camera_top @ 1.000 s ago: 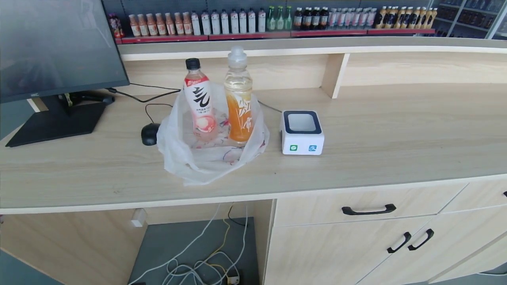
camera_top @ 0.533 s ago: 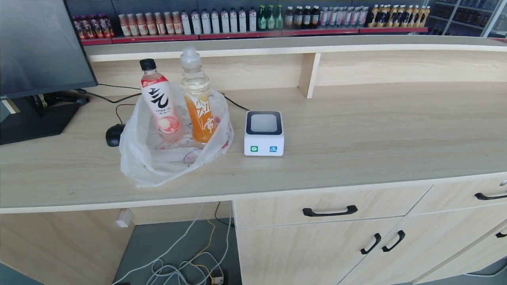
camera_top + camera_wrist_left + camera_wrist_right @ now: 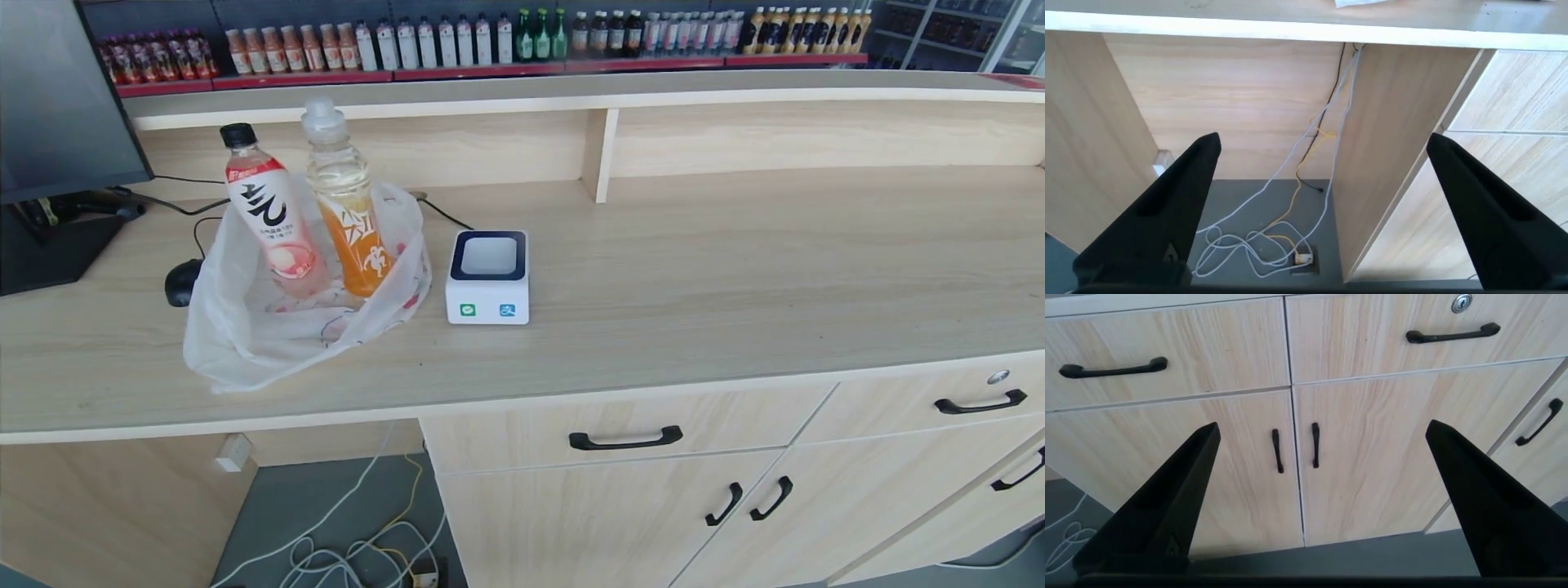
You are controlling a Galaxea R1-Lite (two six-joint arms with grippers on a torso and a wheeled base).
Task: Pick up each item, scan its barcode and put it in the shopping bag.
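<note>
Grippers both stand released. The left gripper (image 3: 1323, 137) has its fingers spread wide with nothing between them. It faces the open recess under the counter (image 3: 694, 278), where loose cables (image 3: 1266, 245) lie on the floor ahead of it. The right gripper (image 3: 1321, 425) is spread just as wide and is bare, facing the cabinet doors (image 3: 1388, 474); their paired vertical handles (image 3: 1278, 451) sit ahead, between its fingers. I see the shopping bag (image 3: 245, 343) up on the counter, higher than both grippers and well apart from them. The pink bottle (image 3: 273, 229) and the orange bottle (image 3: 351, 229) stand inside it, side by side. The scanner (image 3: 488, 278) sits just beside the bag, on the side nearer the right gripper.
</note>
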